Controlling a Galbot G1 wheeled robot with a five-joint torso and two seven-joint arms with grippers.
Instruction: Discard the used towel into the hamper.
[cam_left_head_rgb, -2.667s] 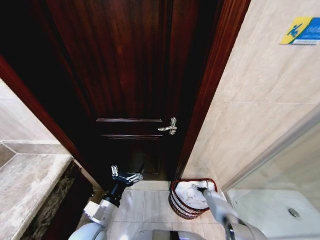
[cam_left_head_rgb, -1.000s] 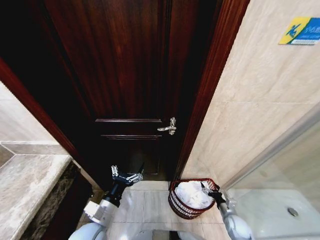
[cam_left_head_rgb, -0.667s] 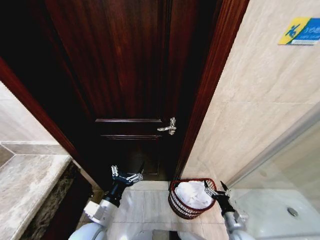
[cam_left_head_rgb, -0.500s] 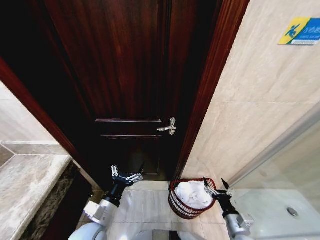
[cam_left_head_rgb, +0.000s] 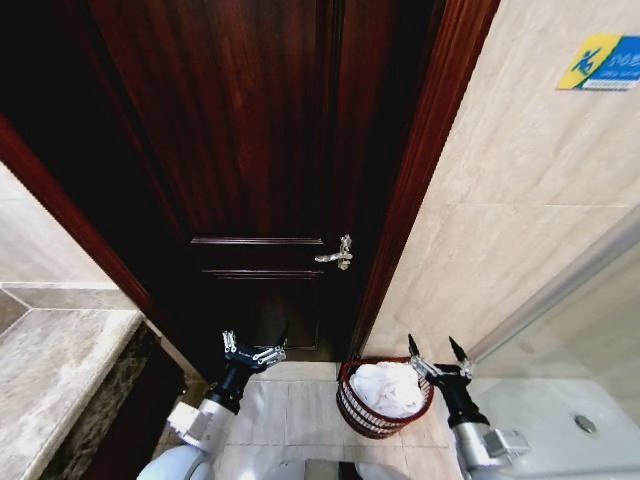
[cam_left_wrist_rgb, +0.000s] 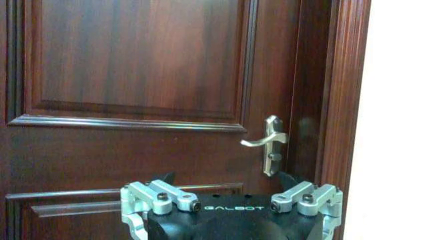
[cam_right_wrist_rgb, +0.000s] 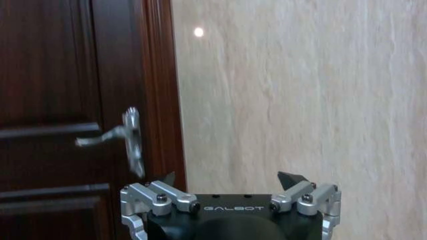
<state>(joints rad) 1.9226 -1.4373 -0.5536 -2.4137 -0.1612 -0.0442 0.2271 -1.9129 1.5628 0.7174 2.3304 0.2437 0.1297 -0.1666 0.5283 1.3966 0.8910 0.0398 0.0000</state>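
Towel (cam_left_head_rgb: 388, 388) bunched inside hamper (cam_left_head_rgb: 352, 405), so right gripper (cam_left_head_rgb: 438, 352), at hamper's two o'clock, spread wide and empty; left gripper (cam_left_head_rgb: 253, 350) parked apart at nine o'clock.

Dim doorway, glare spot on wall (cam_right_wrist_rgb: 198, 32).

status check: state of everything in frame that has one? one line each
Towel: white, bunched, inside the hamper.
Hamper: upright on the floor by the door frame, open top, holding the towel.
Right gripper: open, empty, raised beside the hamper's rim at the wall side.
Left gripper: open, empty, held low facing the door.
Door: shut.
Door handle: lever level, untouched.
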